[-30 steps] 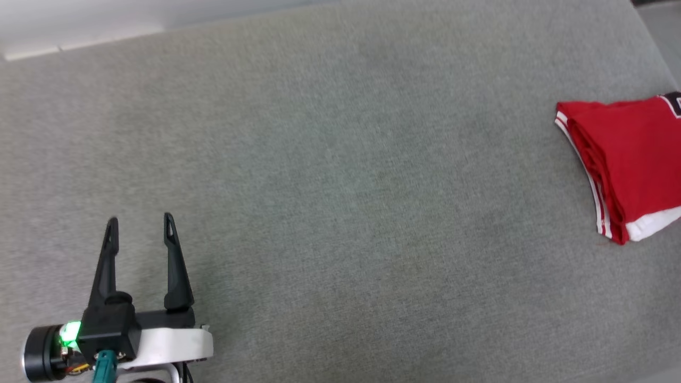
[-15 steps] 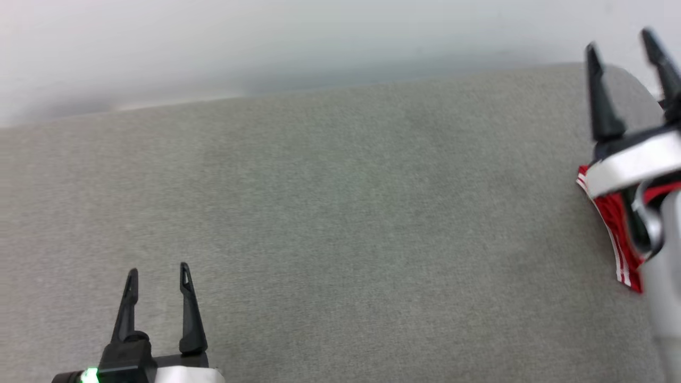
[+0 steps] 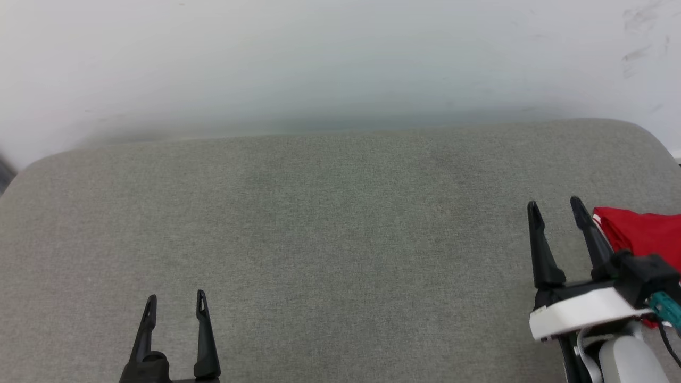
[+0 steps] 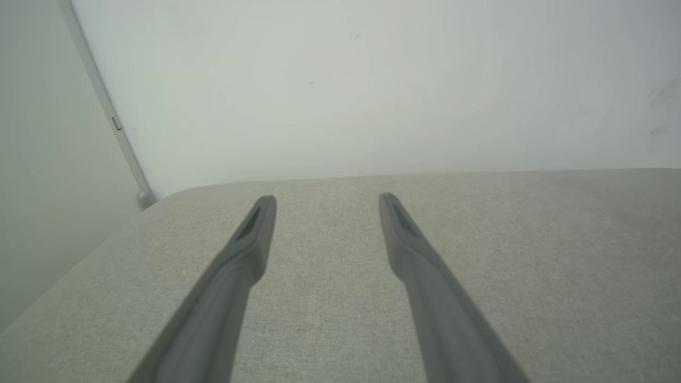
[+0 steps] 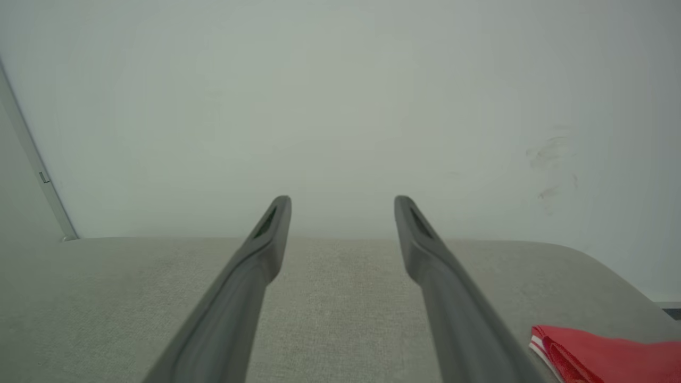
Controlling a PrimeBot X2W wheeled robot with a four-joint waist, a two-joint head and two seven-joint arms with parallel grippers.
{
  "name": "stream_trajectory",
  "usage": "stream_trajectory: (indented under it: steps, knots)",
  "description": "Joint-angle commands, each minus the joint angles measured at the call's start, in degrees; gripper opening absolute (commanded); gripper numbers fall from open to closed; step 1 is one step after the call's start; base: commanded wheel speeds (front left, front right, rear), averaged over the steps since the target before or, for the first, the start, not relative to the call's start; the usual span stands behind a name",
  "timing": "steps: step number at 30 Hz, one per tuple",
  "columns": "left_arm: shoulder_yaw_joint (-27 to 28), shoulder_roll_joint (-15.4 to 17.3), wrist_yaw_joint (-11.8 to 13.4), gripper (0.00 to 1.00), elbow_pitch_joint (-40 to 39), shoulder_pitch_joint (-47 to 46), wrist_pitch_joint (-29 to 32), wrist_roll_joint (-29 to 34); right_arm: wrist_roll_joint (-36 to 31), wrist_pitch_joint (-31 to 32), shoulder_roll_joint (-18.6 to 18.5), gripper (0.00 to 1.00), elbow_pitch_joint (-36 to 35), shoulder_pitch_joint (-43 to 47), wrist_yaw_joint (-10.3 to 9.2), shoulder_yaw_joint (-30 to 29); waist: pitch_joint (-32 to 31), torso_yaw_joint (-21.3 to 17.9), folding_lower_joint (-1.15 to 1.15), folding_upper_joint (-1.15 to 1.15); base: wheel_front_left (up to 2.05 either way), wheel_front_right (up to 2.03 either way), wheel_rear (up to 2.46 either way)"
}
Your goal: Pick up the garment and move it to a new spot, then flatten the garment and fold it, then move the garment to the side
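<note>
**Left arm.** The left fingers (image 3: 205, 335) stand over the near left part of the bench (image 3: 340, 239), tips pointing toward its far edge. The two fingers are spread wide. The gap between them is bare grey fabric, and nothing is held. In the left wrist view the tips lie short of the far edge, with the far left corner off to their left.

**Right arm.** The right fingers (image 3: 540, 250) stand over the right part of the bench, also pointing toward the far edge. They are spread wide and hold nothing. They are apart from the cloth, which lies just beside them on the side of the right edge.

**Garment.** The garment (image 3: 644, 231) lies on the bench at its right edge, short of the far right corner. It is folded into a layered red stack. White stripe trim shows along the folded end that faces the bench's middle. The right arm's dark wrist housing covers its near part in the head view, and the frame cuts off the rest.

**Surroundings.** A pale wall (image 3: 340, 64) rises behind the far edge. The bench covering is grey woven fabric, and the corners are rounded.
</note>
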Motion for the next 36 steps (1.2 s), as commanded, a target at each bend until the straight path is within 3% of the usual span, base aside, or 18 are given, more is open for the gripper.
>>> stream_trajectory:
  steps: [1,15,29,30,36]
  knots:
    - [-0.14,-0.04,-0.08,1.00,-0.08,0.72,-0.13,0.13,0.32,-0.06,0.53,1.00,-0.95,1.97,-0.06,-0.29,-0.53,0.43,0.01,0.00,0.00,0.00,0.00]
    - [0.06,-0.24,-2.50,1.00,0.28,2.50,-0.13,-1.48,0.56,-0.07,2.85,1.00,-7.38,15.95,-0.06,-2.51,-2.59,0.90,0.01,0.00,0.00,0.00,0.00]
    - [1.49,-0.37,-4.40,1.00,1.37,2.78,-0.13,-1.41,2.68,-0.07,3.00,1.00,-7.39,18.10,-0.06,-2.44,-3.29,1.11,0.01,0.00,0.00,0.00,0.00]
    - [1.35,-0.32,-4.33,0.00,1.24,2.07,0.01,-1.49,2.49,0.01,2.74,0.00,-7.30,17.78,-0.01,-2.34,-3.30,1.12,0.01,0.00,0.00,0.00,0.00]
    - [0.91,-0.32,-4.43,0.00,2.84,1.89,0.45,-4.70,5.39,0.58,2.66,0.00,-5.39,17.74,-0.01,-2.16,-3.23,1.11,0.01,0.00,0.00,0.00,0.00]
